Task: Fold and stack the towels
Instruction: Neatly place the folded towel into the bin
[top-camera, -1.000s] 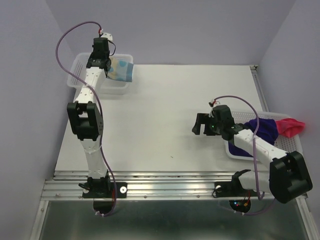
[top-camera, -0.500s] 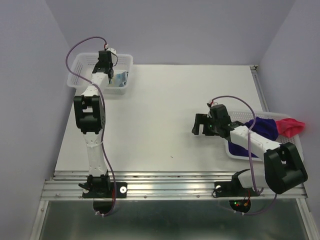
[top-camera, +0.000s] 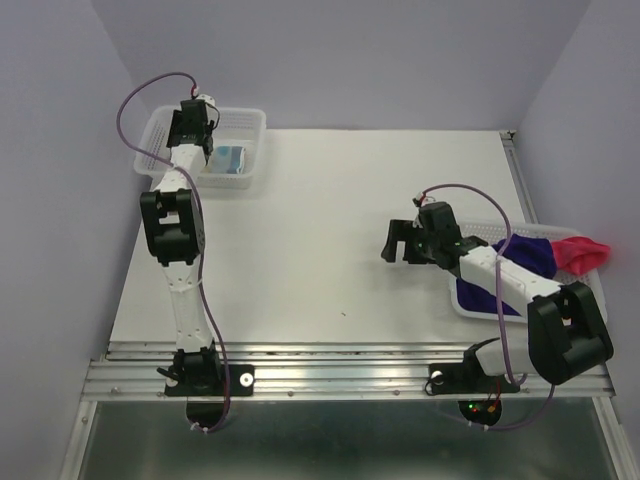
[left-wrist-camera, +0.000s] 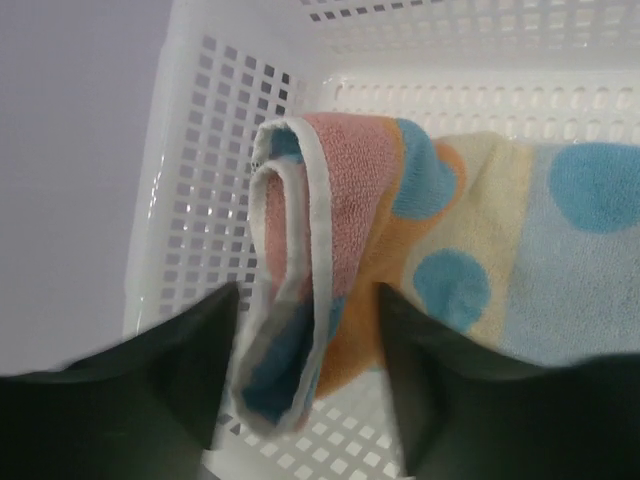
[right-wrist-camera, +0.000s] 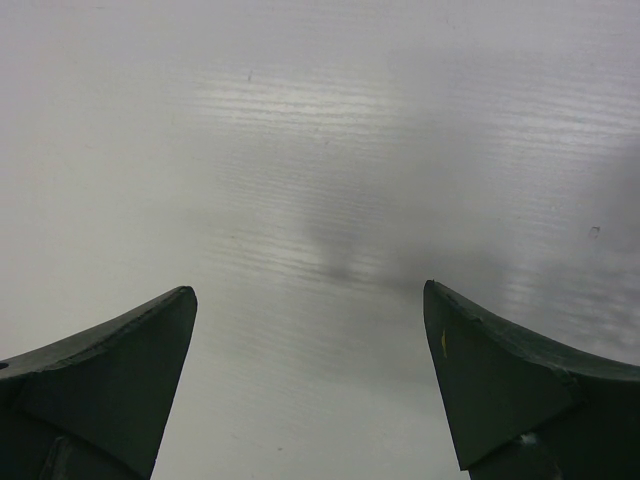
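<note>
Left gripper (left-wrist-camera: 303, 330): released, fingers (left-wrist-camera: 170, 380) spread. It hangs inside a white mesh basket (left-wrist-camera: 200, 180). The patterned towel (left-wrist-camera: 470, 250), light blue, orange and white, lies in the basket directly beneath and ahead of it. The towel's folded edge sits between the fingers, and no pinch is evident.

Right gripper (right-wrist-camera: 310, 380): released, jaws wide apart, nothing between them, poised over bare table (right-wrist-camera: 320, 150). Behind it, alongside its own arm, the purple towel (top-camera: 530, 255) lies in a second mesh basket (top-camera: 462, 306). The pink-red towel (top-camera: 585, 250) drapes over the far rim, beyond the purple one.
</note>
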